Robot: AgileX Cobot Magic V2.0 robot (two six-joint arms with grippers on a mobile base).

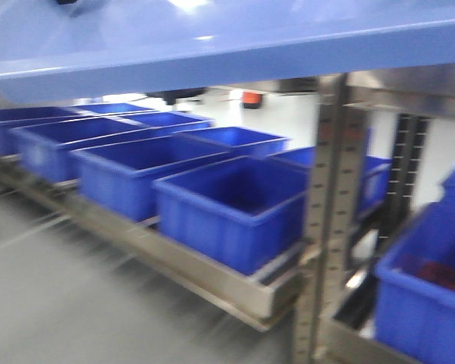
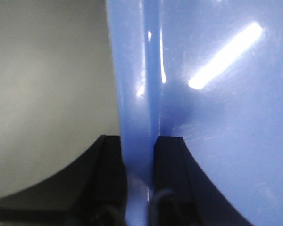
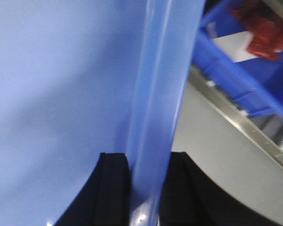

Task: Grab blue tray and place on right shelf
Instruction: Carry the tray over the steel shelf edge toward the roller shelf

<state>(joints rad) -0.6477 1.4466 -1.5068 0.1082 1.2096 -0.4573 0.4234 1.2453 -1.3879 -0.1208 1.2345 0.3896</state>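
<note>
The light-blue tray (image 1: 212,45) fills the top of the front view, held up close to the camera. My left gripper (image 2: 140,146) is shut on the tray's left rim (image 2: 137,94), one black finger on each side. My right gripper (image 3: 148,162) is shut on the tray's right rim (image 3: 165,70) in the same way. A metal rack shelf (image 1: 212,277) with a steel front rail and a grey perforated upright (image 1: 322,212) stands ahead and to the right. Only a black tip of the left gripper shows in the front view, at the top left edge.
Several deep darker-blue bins (image 1: 227,205) stand in a row on the rack. Another deep bin (image 1: 425,296) with red contents sits on a lower rack at the right; it also shows in the right wrist view (image 3: 245,56). Grey floor (image 1: 61,303) lies at the lower left.
</note>
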